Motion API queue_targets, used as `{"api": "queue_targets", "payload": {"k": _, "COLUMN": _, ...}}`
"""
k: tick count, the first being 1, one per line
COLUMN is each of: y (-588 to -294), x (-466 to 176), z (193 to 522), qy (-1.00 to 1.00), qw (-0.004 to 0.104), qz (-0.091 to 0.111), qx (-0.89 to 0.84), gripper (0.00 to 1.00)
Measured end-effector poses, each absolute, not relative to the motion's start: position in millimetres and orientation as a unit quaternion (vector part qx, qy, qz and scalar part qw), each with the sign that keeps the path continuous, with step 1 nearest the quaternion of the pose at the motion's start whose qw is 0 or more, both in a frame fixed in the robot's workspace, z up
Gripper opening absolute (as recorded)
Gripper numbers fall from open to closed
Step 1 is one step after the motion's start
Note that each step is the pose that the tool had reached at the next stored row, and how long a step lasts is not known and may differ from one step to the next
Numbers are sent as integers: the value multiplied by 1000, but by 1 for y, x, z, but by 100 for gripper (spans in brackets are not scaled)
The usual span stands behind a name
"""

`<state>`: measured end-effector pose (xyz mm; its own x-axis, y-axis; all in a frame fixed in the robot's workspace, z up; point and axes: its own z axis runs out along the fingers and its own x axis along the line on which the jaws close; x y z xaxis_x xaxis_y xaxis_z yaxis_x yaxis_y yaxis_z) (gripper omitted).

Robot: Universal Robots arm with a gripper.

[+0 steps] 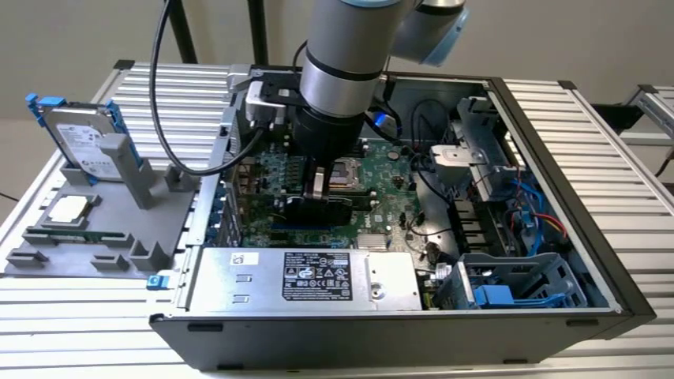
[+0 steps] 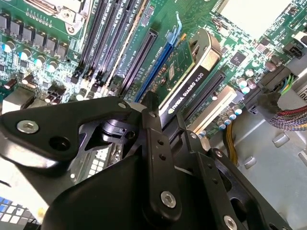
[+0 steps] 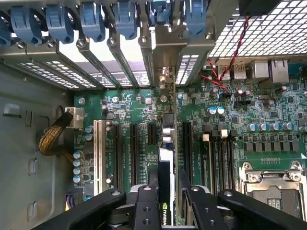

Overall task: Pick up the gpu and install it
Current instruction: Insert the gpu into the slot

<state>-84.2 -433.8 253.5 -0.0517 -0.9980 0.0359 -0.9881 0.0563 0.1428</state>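
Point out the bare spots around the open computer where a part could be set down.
The slatted table is bare along the exterior view's right of the computer case, and in front of it. On the exterior view's left, the grey parts holder crowds it. Inside, the gripper holds the gpu over the motherboard.

We see the black two-fingered gripper (image 3: 165,201) cut off by the edge in both wrist views, its fingertips hiding part of the thin green card with the black cooler (image 2: 192,72); in the exterior view their contact shows below the grey arm.
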Motion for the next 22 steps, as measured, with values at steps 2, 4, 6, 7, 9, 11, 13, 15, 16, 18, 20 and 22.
{"api": "queue_targets", "payload": {"k": 2, "y": -434, "x": -84, "z": 254, "qy": -724, "qw": 62, "qz": -40, "qx": 686, "gripper": 0}}
{"api": "queue_targets", "payload": {"k": 4, "y": -433, "x": -84, "z": 255, "qy": -724, "qw": 62, "qz": -40, "qx": 686, "gripper": 0}}
{"api": "queue_targets", "payload": {"k": 6, "y": -433, "x": -84, "z": 255, "qy": -724, "qw": 62, "qz": -40, "qx": 686, "gripper": 0}}
{"api": "queue_targets", "payload": {"k": 7, "y": -433, "x": -84, "z": 255, "qy": -724, "qw": 62, "qz": -39, "qx": 686, "gripper": 0}}
{"api": "queue_targets", "payload": {"k": 9, "y": -432, "x": -84, "z": 255, "qy": -724, "qw": 62, "qz": -39, "qx": 686, "gripper": 0}}
{"api": "queue_targets", "payload": {"k": 11, "y": -431, "x": -84, "z": 255, "qy": -724, "qw": 62, "qz": -39, "qx": 686, "gripper": 0}}
{"api": "queue_targets", "payload": {"k": 13, "y": -431, "x": -85, "z": 254, "qy": -724, "qw": 62, "qz": -39, "qx": 686, "gripper": 0}}
{"api": "queue_targets", "payload": {"k": 15, "y": -431, "x": -85, "z": 252, "qy": -724, "qw": 62, "qz": -39, "qx": 686, "gripper": 0}}
{"api": "queue_targets", "payload": {"k": 16, "y": -431, "x": -86, "z": 252, "qy": -724, "qw": 62, "qz": -39, "qx": 686, "gripper": 0}}
{"api": "queue_targets", "payload": {"k": 18, "y": -431, "x": -86, "z": 251, "qy": -724, "qw": 62, "qz": -39, "qx": 686, "gripper": 0}}
{"api": "queue_targets", "payload": {"k": 20, "y": -431, "x": -86, "z": 251, "qy": -724, "qw": 62, "qz": -39, "qx": 686, "gripper": 0}}
{"api": "queue_targets", "payload": {"k": 22, "y": -431, "x": -86, "z": 251, "qy": -724, "qw": 62, "qz": -39, "qx": 686, "gripper": 0}}
